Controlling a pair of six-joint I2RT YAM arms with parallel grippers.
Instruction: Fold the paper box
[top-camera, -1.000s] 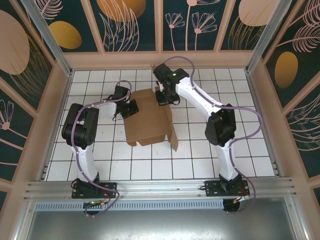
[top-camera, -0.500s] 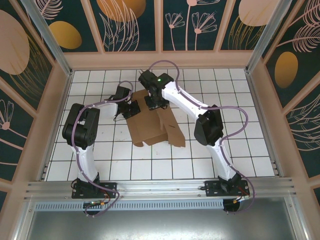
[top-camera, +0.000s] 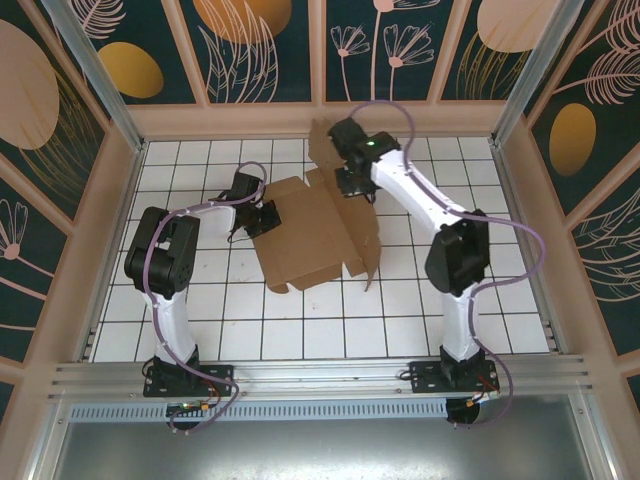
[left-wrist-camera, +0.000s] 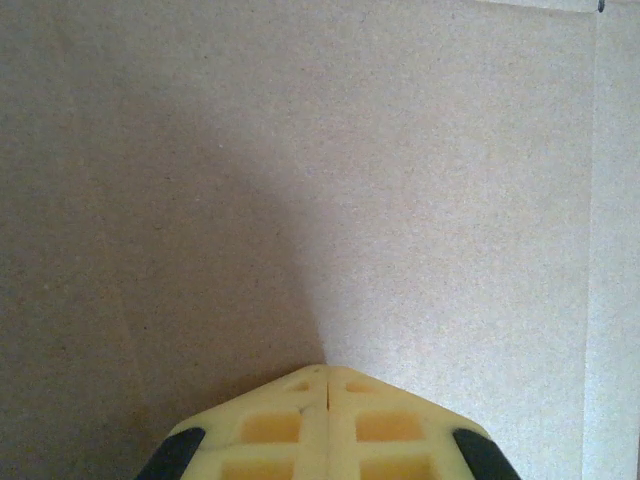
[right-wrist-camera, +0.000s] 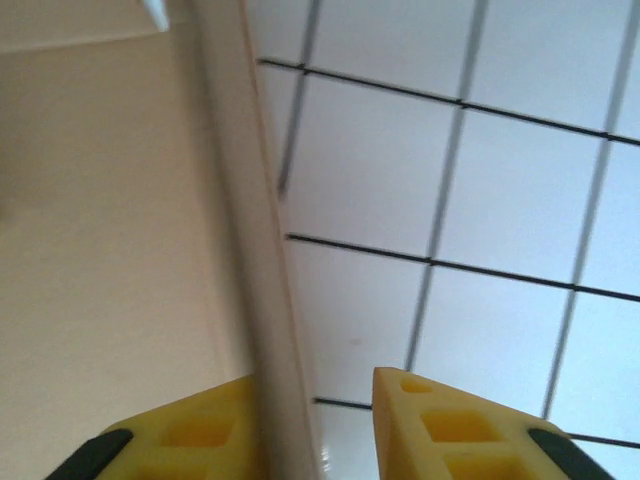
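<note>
The paper box (top-camera: 312, 232) is a brown cardboard sheet lying mostly flat on the tiled table, with a flap (top-camera: 322, 150) standing up at its far edge and a side flap (top-camera: 371, 250) tilted up on the right. My left gripper (top-camera: 262, 218) rests on the box's left edge, and its fingertips are shut (left-wrist-camera: 328, 370) over plain cardboard (left-wrist-camera: 330, 180). My right gripper (top-camera: 352, 182) is at the box's far right corner. Its jaws (right-wrist-camera: 318, 378) stand apart astride a cardboard edge (right-wrist-camera: 262, 300), which lies against the left finger (right-wrist-camera: 200, 430) with a gap to the right finger (right-wrist-camera: 450, 425).
White tiles with dark grout (top-camera: 450, 260) surround the box. Wooden walls (top-camera: 320, 118) enclose the table at the back and on both sides. An aluminium rail (top-camera: 320, 375) runs along the near edge by the arm bases.
The right arm swung left over the box, then back to the far right. A flap now stands up at the box's far edge and the right flap has spread outward. The left arm stayed put.
</note>
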